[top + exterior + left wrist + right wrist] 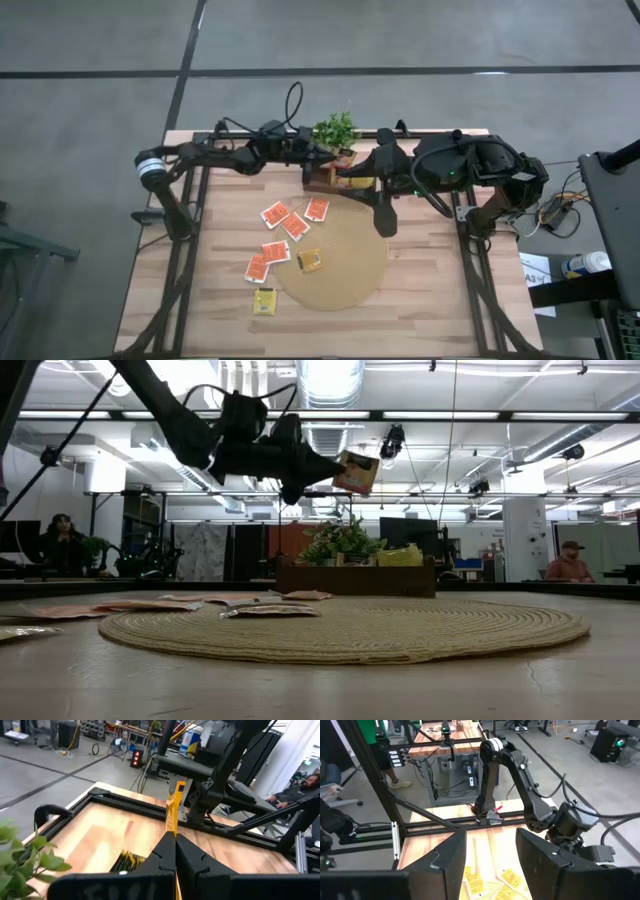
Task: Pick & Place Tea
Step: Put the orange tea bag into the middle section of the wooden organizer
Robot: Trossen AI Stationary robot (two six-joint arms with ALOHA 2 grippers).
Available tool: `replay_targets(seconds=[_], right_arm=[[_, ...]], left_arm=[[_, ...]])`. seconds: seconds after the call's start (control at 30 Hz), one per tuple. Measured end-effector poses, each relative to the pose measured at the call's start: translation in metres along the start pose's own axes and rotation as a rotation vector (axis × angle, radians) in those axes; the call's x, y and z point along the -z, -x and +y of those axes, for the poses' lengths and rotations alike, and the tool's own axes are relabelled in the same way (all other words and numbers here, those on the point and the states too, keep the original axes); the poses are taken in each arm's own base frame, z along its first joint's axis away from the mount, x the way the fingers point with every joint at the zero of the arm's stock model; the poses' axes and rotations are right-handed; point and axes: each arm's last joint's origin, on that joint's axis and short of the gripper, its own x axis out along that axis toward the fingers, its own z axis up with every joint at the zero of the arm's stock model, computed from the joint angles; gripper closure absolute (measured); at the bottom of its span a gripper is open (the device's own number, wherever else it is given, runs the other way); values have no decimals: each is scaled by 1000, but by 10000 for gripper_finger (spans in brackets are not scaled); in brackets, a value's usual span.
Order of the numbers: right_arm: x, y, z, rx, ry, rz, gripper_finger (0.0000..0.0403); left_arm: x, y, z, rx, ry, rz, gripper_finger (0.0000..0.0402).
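With its jaws clamped on one orange tea packet (356, 472) by an edge, the left gripper (318, 468) hangs above the wooden box (356, 579) at the counter's far edge (right gripper (490, 857) open, empty), so a skewed release could miss it.

One camera is hanging overhead, looking straight down on the whole surface (420, 290) and both arms. Another is sitting at surface height, close to the round mat (350, 628), facing level across it into the room. Each wrist camera is looking forward past its own hand: the left hand (175, 851) and the right hand (490, 855). The overhead and low cameras are both taking in the mat and the plant (336, 130).
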Motion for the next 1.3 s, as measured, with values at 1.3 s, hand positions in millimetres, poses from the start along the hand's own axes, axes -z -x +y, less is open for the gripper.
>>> replay_targets(seconds=[1.3], right_arm=[[-2, -3, -11, 62, -8, -6, 236]], left_arm=[[87, -8, 28, -68, 144, 69, 401]])
